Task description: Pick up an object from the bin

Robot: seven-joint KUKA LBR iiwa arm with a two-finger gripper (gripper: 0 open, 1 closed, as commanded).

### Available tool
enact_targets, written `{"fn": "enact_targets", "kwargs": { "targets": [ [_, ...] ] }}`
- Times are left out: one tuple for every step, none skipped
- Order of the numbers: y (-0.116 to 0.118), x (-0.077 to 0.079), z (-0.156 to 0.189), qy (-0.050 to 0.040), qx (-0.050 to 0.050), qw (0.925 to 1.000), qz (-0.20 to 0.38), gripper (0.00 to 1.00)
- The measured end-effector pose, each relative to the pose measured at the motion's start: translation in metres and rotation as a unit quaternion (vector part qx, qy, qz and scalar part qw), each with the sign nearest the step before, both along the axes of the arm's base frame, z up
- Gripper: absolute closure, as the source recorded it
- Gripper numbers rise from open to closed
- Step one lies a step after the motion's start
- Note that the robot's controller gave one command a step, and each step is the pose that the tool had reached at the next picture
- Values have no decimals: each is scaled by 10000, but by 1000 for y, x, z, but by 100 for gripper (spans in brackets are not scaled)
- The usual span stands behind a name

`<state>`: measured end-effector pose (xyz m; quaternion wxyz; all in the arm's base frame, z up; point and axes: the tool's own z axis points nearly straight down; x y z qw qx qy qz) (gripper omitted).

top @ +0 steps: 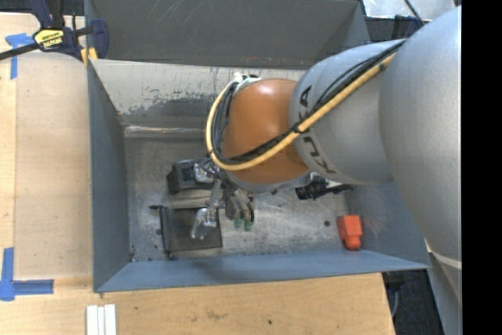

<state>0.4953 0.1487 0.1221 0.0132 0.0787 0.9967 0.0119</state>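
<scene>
My gripper [205, 220] hangs below the orange wrist cover in the bin's front left part. It is over the right end of a dark flat rectangular plate [182, 234] that lies on the bin floor near the front wall. A small black boxy thing [184, 175] lies just behind the plate, to the left of the gripper. A tiny green piece [246, 224] shows right beside the gripper, and I cannot tell whether it belongs to the gripper or lies loose.
An orange block [350, 231] rests near the front right corner. A black elongated thing [315, 189] pokes out from under the arm at mid right. The arm and its orange cover hide the bin's middle and right side.
</scene>
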Motion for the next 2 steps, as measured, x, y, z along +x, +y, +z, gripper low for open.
{"fn": "enact_targets", "kwargs": {
  "targets": [
    [-2, 0, -1, -3, -9, 10000, -50, 0],
    [-7, 13, 6, -231, 3, 9996, -139, 100]
  ]
}}
